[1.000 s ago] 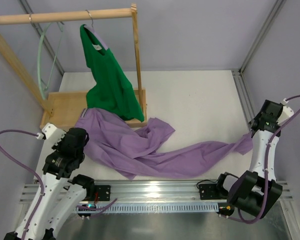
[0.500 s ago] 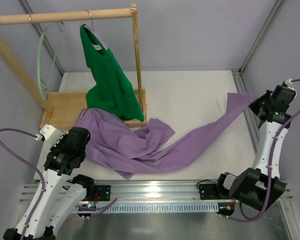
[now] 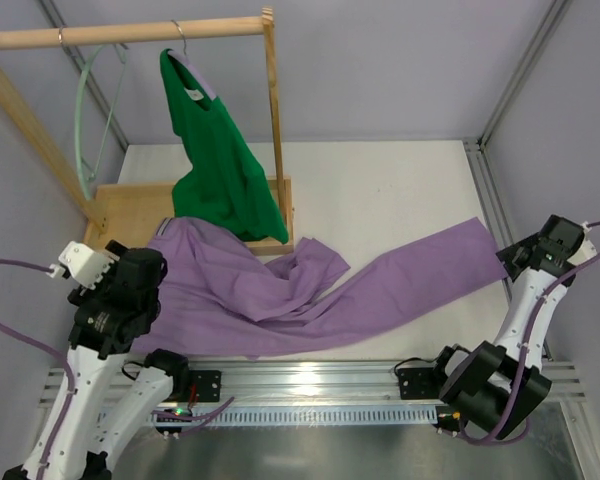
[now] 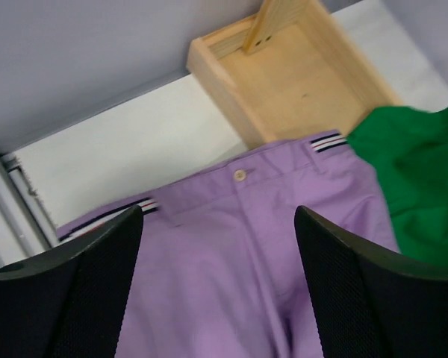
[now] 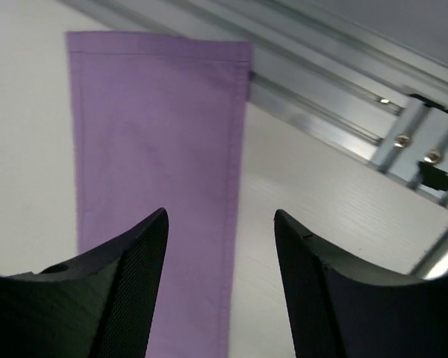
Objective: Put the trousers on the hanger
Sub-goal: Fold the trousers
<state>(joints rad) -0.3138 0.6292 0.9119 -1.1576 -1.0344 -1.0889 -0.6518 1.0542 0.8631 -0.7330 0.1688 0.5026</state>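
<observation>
At the upper left of the top view, the hanger (image 3: 83, 120) is hanging from the wooden rail (image 3: 130, 33), well apart from the trousers (image 3: 280, 300). Just right of it, the green top (image 3: 220, 160) is hanging from the same rail; the pale patch at its collar is too small to read. I am holding my left gripper (image 4: 218, 224) spread wide and empty above the striped waistband (image 4: 328, 140), with the button (image 4: 240, 174) showing between the fingers. The trousers are lying on the table (image 3: 400, 190), running from the wooden base (image 3: 130, 215) at centre left to the right edge. Bare white surface is lying open above the stretched leg. I am holding my right gripper (image 5: 220, 224) apart and empty over the leg hem (image 5: 157, 41), which is ending just beside the aluminium rail (image 5: 321, 82).
</observation>
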